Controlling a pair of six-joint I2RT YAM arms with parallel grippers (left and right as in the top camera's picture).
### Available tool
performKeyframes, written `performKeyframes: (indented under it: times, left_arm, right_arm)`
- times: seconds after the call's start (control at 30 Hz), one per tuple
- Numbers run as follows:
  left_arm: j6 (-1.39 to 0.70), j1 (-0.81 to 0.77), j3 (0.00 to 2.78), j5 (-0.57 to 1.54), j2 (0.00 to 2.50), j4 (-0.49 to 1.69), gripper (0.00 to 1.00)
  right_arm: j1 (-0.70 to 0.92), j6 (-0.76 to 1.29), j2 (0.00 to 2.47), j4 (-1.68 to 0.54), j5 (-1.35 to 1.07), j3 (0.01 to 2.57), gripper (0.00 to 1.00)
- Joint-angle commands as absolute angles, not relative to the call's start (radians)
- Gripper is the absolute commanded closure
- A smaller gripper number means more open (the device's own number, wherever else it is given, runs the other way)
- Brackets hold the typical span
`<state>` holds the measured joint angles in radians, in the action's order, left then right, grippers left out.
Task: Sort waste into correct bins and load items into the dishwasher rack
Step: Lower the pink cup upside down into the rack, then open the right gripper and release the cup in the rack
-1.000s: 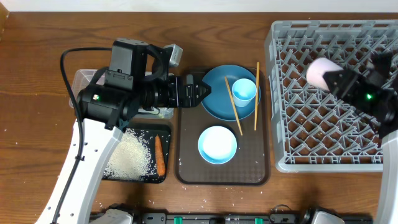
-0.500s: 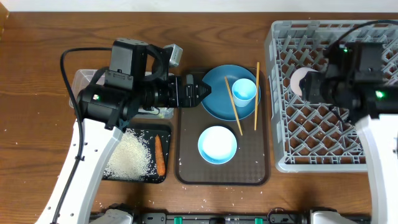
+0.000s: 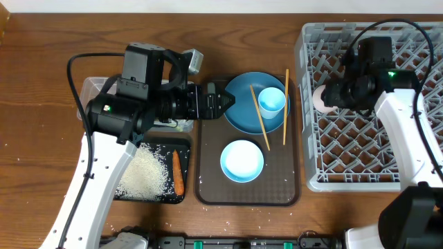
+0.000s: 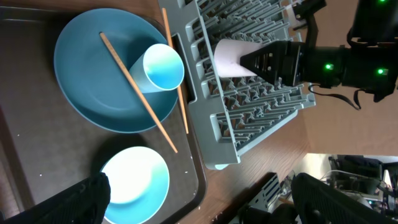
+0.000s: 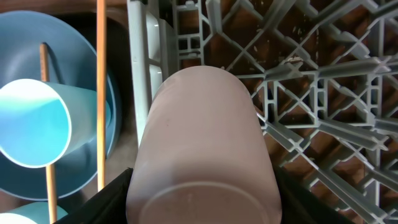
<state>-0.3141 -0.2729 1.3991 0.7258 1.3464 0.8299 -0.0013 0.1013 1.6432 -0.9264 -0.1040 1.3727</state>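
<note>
The right gripper [image 3: 331,95] is clasped around the pale pink cup [image 3: 319,97], one finger on each side of the body. The cup is tipped upside down over the far-left part of the grey dishwasher rack [image 3: 360,160], just inside the left wall. I cannot tell whether it touches the pegs. In the right wrist view the cup's closed base points toward the camera.

The left gripper [image 3: 225,102] hovers over the far-left edge of the brown tray [image 3: 208,188] with its fingers [image 4: 81,200] spread wide and holding nothing. Its tips are just beside the left rim of the dark-blue plate [image 3: 242,111].

The plate lies on the far half of the brown tray with the light-blue cup [image 3: 271,102] on its right part. One chopstick [image 3: 260,119] crosses the plate diagonally, beside the cup. The other chopstick [image 3: 285,107] lies straight along the plate's right edge. The light-blue bowl [image 3: 242,160] sits near of the plate on the same tray.

To the left, the black tray [image 3: 158,198] holds the rice grains [image 3: 142,173] and the carrot [image 3: 177,173]. The clear tub [image 3: 90,88] lies far of it, mostly hidden under the left arm.
</note>
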Motion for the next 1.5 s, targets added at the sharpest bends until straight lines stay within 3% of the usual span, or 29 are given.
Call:
performKeyframes:
  times: [0.0, 0.37, 0.5, 0.7, 1.13, 1.2, 1.23, 1.47]
  left_arm:
    - [-0.308, -0.271, 1.398, 0.720, 1.349, 0.830, 0.05]
    - [-0.308, -0.271, 1.398, 0.720, 1.349, 0.830, 0.05]
    - [-0.308, -0.271, 1.398, 0.720, 1.349, 0.830, 0.05]
    - [-0.308, -0.271, 1.398, 0.720, 1.349, 0.830, 0.05]
    - [-0.308, -0.271, 1.398, 0.720, 1.349, 0.830, 0.05]
    - [-0.308, -0.271, 1.398, 0.720, 1.349, 0.830, 0.05]
    - [-0.308, -0.271, 1.398, 0.720, 1.349, 0.830, 0.05]
    - [-0.308, -0.271, 1.398, 0.720, 1.349, 0.830, 0.05]
  right_arm:
    - [-0.006, 0.088, 1.655, -0.933, -0.104, 1.383, 0.64]
    - [-0.007, 0.088, 1.655, -0.971, -0.093, 1.380, 0.55]
    - [-0.008, 0.088, 1.655, -0.983, -0.065, 1.380, 0.37]
    - [-0.010, 0.088, 1.655, -0.980, -0.049, 1.380, 0.19]
    - [-0.017, 0.043, 1.606, -1.030, -0.173, 1.414, 0.16]
    - [-0.017, 0.043, 1.585, -1.050, -0.172, 1.414, 0.09]
    - [-0.017, 0.043, 1.574, -1.062, -0.159, 1.414, 0.01]
    - [-0.016, 0.043, 1.551, -1.098, -0.101, 1.414, 0.01]
